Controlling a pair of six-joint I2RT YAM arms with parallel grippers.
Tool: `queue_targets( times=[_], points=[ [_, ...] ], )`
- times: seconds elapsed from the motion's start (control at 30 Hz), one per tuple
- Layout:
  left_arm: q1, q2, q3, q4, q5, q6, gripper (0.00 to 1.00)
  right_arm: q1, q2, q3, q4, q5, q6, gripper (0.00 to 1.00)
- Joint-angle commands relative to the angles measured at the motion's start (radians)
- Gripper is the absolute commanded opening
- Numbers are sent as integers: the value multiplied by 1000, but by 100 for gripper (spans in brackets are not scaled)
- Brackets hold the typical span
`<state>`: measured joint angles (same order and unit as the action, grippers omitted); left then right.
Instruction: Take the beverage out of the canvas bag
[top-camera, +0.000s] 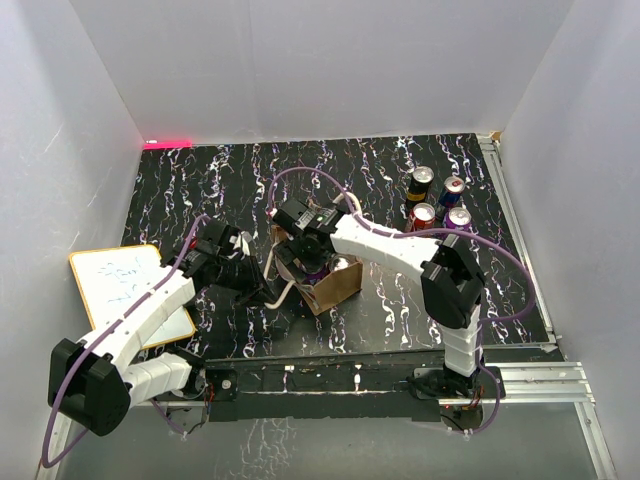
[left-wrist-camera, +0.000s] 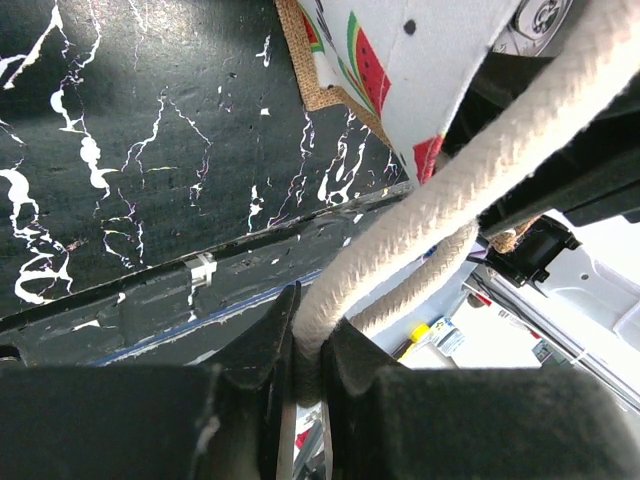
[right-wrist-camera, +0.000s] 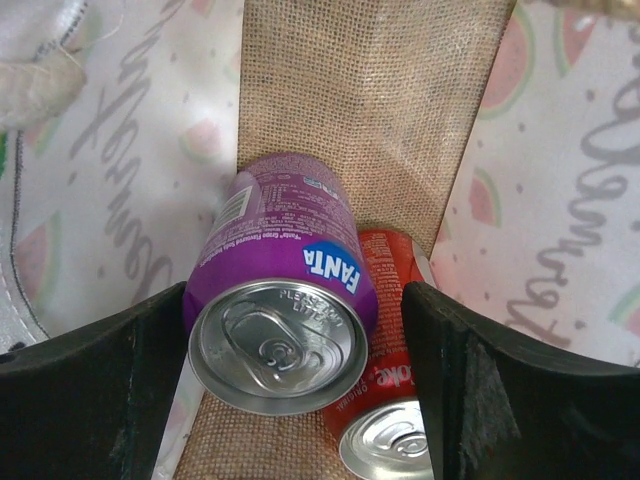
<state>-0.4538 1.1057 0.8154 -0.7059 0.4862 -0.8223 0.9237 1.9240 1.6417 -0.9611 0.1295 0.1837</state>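
Note:
The tan canvas bag (top-camera: 345, 285) stands mid-table. My right gripper (top-camera: 312, 262) reaches into its mouth. In the right wrist view the right gripper (right-wrist-camera: 300, 335) is open, its fingers straddling a purple Fanta can (right-wrist-camera: 280, 300) that lies against the left finger. A red Coke can (right-wrist-camera: 385, 405) sits beside it, against the right finger. Both cans rest on the bag's burlap bottom (right-wrist-camera: 370, 100), between watermelon-print linings. My left gripper (top-camera: 262, 290) is just left of the bag. In the left wrist view the left gripper (left-wrist-camera: 312, 340) is shut on a cream rope handle (left-wrist-camera: 470, 170), which is pulled taut.
Several drink cans (top-camera: 437, 200) stand at the back right of the black marbled table (top-camera: 200, 180). A white board (top-camera: 125, 285) lies at the left under the left arm. White walls enclose the table. The metal front rail (top-camera: 380, 350) runs below the bag.

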Motion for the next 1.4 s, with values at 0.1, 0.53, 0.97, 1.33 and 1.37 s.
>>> queue_targets(
  times=[0.1,0.53,0.97,1.33,1.37],
  points=[
    [1,25,23,-21,12,28,0,14,41,4,-17,-9,-6,79],
    [2,57,50,-17,4,40,0,14,-31,116,-15,-25,69,29],
    [1,36,54,-42,-14,64,0,-11,-172,223,-18,16,205,8],
    [1,24,41,-61,-27,74,0,-159,-393,322,-20,11,206,8],
    [1,22,41,-62,-28,74,0,-165,-427,306,-4,31,193,8]
  ],
)
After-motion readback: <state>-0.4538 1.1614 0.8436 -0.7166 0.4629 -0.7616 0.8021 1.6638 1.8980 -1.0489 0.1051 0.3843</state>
